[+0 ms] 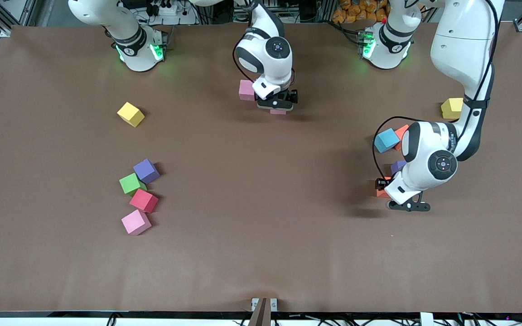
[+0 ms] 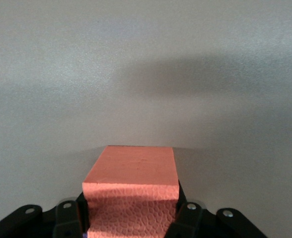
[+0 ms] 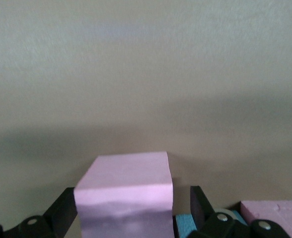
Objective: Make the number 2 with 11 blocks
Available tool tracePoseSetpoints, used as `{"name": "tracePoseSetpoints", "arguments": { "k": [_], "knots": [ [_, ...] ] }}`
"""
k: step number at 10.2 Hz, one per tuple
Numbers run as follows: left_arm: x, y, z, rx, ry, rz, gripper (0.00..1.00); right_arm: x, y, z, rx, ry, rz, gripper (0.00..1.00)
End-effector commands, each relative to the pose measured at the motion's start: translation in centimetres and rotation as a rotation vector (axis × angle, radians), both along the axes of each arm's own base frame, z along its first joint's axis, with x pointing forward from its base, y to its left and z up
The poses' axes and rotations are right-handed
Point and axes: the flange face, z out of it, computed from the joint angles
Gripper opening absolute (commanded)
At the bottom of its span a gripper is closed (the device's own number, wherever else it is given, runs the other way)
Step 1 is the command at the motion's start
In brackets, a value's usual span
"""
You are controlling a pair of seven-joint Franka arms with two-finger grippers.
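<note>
My left gripper (image 1: 382, 186) (image 2: 131, 218) is low over the table at the left arm's end, closing on an orange block (image 1: 381, 192) (image 2: 133, 173). Close by lie a light blue block (image 1: 386, 140), another orange one (image 1: 400, 132) and a purple one (image 1: 397, 166). My right gripper (image 1: 276, 107) (image 3: 133, 206) is down near the robots' bases, open, with a pink block (image 1: 278, 112) (image 3: 126, 183) between its fingers on the table. A light blue block (image 3: 183, 223) and a second pink block (image 1: 246, 89) (image 3: 275, 218) sit beside it. Toward the right arm's end lie purple (image 1: 146, 170), red (image 1: 143, 200) and pink (image 1: 136, 222) blocks.
A green cube (image 1: 130, 184) touches the purple and red blocks. One yellow cube (image 1: 130, 114) lies toward the right arm's end, another (image 1: 452, 107) beside the left arm. The brown table (image 1: 261, 235) stretches wide between the two groups.
</note>
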Motion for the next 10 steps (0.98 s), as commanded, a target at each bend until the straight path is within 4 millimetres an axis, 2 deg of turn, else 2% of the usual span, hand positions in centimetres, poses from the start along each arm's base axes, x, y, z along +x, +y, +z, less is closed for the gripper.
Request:
{"name": "tracePoseSetpoints", "arguments": {
  "k": [1,3,4,5,8,10],
  "knots": [
    [0.4,-0.7,1.1,-0.007,-0.024,-0.024,0.39,1.4,-0.1,2.1,0.034,0.003,-0.018,1.00],
    [0.0,-3.8,3.4,-0.018,-0.039,-0.038,0.39,2.4,-0.6,3.3,0.038,0.002,0.015,1.00],
    [-0.2,-4.5,3.9,-0.022,-0.035,-0.006,0.39,3.5,-1.3,4.2,0.036,0.006,0.029,1.00],
    [-0.8,-5.9,4.3,-0.026,-0.030,0.008,0.39,5.6,-2.6,5.4,0.040,0.008,0.051,1.00],
    [-3.0,-10.6,4.9,-0.041,0.035,0.052,0.40,13.8,-9.5,9.9,0.051,0.023,0.111,1.00],
    [-4.8,-13.9,5.2,-0.056,0.052,0.080,0.39,18.0,-13.7,11.4,0.024,0.018,0.122,1.00]
  ]
}}
